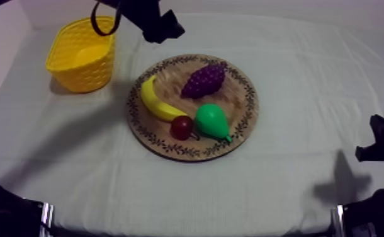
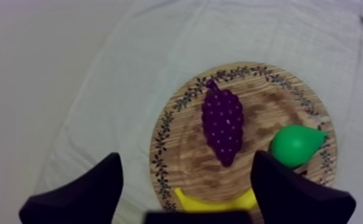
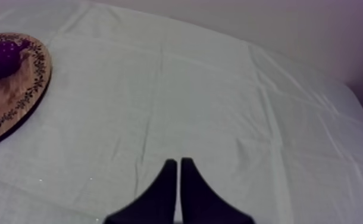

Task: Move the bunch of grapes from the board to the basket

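Top view: bunch of grapes (image 1: 204,80) lies on the wooden board (image 1: 243,135), on its far half, slanted, stem end toward the board's far-right rim. Banana (image 1: 155,101) runs along the board's left side, just beside the grapes. Small red fruit (image 1: 182,127) at the board's near side, just beside the banana's near tip. Pear (image 1: 212,121) just right of it, narrow end pointing to the board's near-right rim. Yellow basket (image 1: 81,66) upright on the cloth (image 1: 308,75), well apart from the board, off its far-left side. Left arm comes in past the board's far rim, between basket and board. Left wrist view: left gripper (image 2: 185,162) hovers above the board's banana side, facing across it. Fingers wide apart, nothing between them, touching nothing. Grapes sit on the board beyond the gap, roughly centred between the two fingers and clear of both, pear beside them. Right wrist view: right gripper (image 3: 179,162) over bare cloth, well apart from the board, off its right side. Fingers pressed together into a narrow wedge, gripping nothing; board edge with the grapes shows farther off.
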